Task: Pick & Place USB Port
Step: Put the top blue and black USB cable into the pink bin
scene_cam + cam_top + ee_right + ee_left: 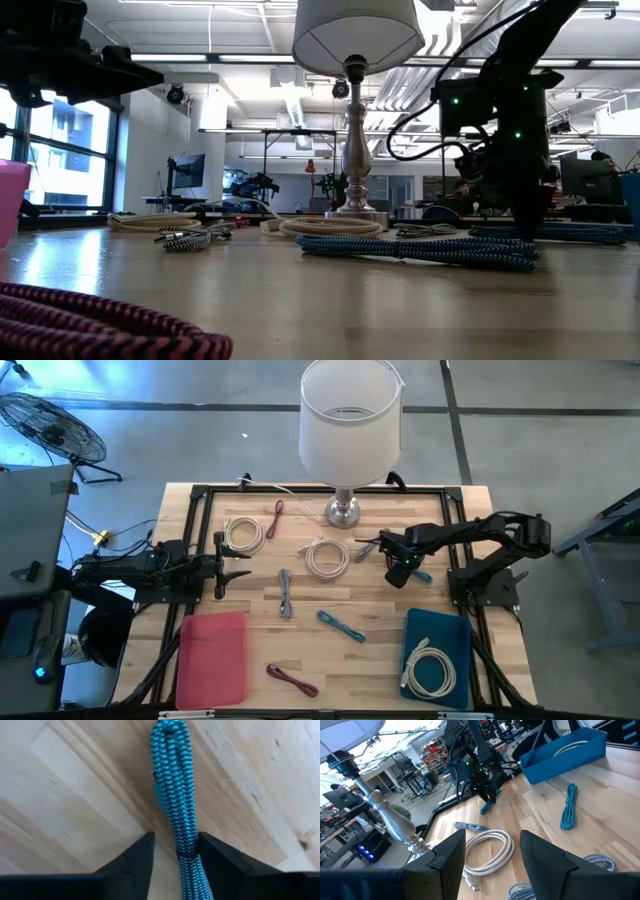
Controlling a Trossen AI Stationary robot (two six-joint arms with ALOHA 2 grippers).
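From above, my right gripper (398,572) reaches down to the wooden counter (470,670) just right of the lamp (349,420), over a teal braided cable (420,574), while my left gripper (238,564) waits at the counter's left side with its fingers parted around nothing. Nearer the front lie a blue bin (437,626) holding a white coiled cable (430,670), a pink bin (212,658), a second teal cable (342,626), a grey cable (286,594), two maroon cables, and two white coils near the lamp base. At counter height, my right arm comes down behind a blue braided cable (420,250), with a maroon cable (90,325) close in the foreground. Past my left fingers (547,862), apart and empty, I see a white coil (487,851), a teal cable (568,806) and the blue bin (560,751). Past my right fingers (132,865), the teal cable (175,785) runs straight between them; they stand partly open on either side, just beside it, and I cannot tell whether they pinch it.
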